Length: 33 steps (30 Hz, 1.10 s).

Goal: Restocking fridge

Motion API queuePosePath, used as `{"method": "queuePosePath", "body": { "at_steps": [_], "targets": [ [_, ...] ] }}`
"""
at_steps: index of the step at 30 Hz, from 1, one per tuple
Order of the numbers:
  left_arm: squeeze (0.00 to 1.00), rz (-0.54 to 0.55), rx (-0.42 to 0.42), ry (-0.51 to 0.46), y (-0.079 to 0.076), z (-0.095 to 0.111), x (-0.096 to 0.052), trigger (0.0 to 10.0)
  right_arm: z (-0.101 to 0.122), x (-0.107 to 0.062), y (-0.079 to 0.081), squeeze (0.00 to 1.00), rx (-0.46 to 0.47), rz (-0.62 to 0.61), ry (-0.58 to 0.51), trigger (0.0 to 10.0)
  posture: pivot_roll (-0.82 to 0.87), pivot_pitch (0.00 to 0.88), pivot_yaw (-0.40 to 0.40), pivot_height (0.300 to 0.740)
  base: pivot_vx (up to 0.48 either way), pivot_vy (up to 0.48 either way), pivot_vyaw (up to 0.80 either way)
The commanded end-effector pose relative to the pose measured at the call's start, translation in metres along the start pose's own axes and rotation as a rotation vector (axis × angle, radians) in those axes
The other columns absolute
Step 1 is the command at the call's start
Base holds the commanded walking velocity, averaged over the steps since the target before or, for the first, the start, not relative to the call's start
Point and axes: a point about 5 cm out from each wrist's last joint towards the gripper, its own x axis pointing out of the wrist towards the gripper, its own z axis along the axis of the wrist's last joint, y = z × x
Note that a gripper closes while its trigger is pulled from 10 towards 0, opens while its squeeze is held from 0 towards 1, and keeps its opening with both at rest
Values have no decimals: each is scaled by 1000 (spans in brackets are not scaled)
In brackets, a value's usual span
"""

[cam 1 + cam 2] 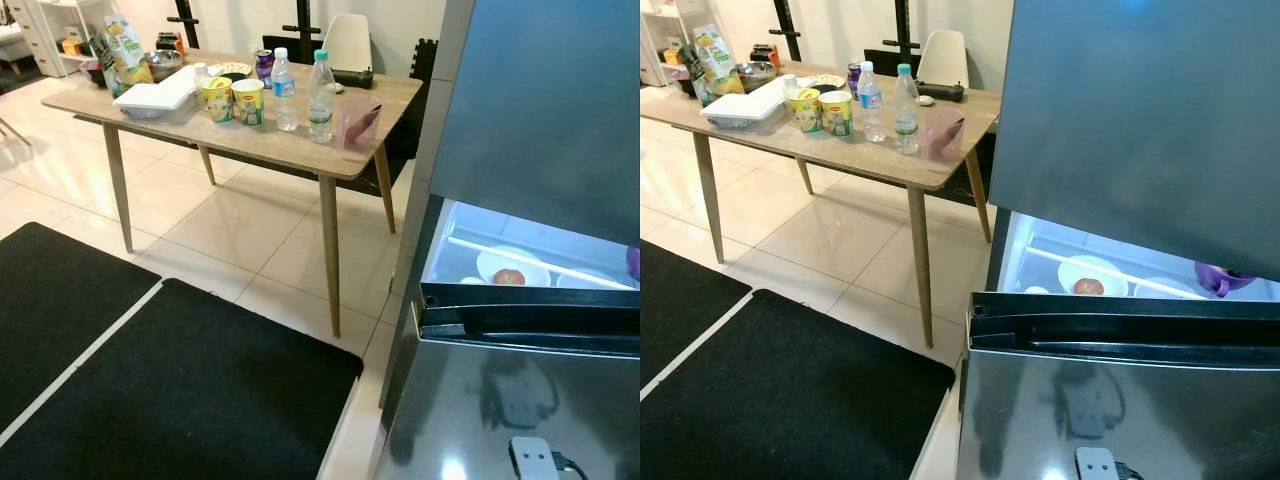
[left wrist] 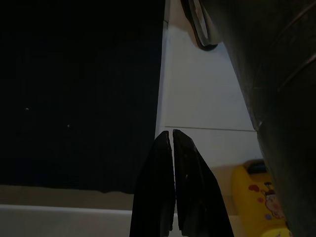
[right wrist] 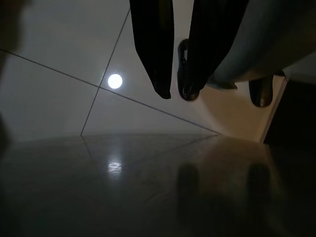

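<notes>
The open fridge (image 1: 1120,140) fills the right of my view; bare tile floor (image 1: 250,235) lies between it and the wooden table (image 1: 300,150) at upper left. A bowl holding a red fruit (image 1: 1090,286) sits inside. Bottle labels (image 1: 285,88) are unreadable. My left gripper (image 2: 172,136) hangs nearly closed, empty; my right gripper (image 3: 175,93) hangs slightly parted, empty.

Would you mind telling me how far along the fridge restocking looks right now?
Barely begun. The fridge is open, a bowl already inside. Nothing in hand: the left end effector hangs shut, the right end effector hangs empty. Bottles and cups wait on the table.
</notes>
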Motion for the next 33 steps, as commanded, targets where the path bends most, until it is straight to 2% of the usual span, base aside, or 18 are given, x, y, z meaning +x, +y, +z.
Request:
{"method": "queuePosePath", "body": {
  "at_steps": [1, 6, 14, 24, 27, 33],
  "targets": [
    [0, 6, -10, -44, -1, 10, 0, 10000, 2, -1, -5, 0, 35, -19, -29, 10000, -104, 0, 11, 740, 0, 0, 0],
    [0, 4, -7, -43, -1, 10, 0, 10000, 12, 0, -7, 0, 123, -23, -94, 10000, -104, 0, 13, 740, 0, 0, 0],
    [0, -3, 17, -41, -1, 11, 0, 10000, 46, 7, -9, 0, 241, -3, -209, 10000, -103, 0, 10, 740, 0, 0, 0],
    [0, -5, 21, -41, -2, 11, 0, 10000, 70, 10, -7, 0, 248, 12, -280, 10000, -100, 0, 11, 740, 0, 0, 0],
    [0, -5, 25, -41, -2, 10, 0, 10000, 90, 11, -6, 0, 256, 26, -344, 10000, -95, 0, 10, 740, 0, 0, 0],
    [0, -5, 25, -41, -2, 10, 0, 10000, 104, 11, -5, 0, 259, 35, -391, 10000, -94, 0, 11, 740, 0, 0, 0]
  ]
}}
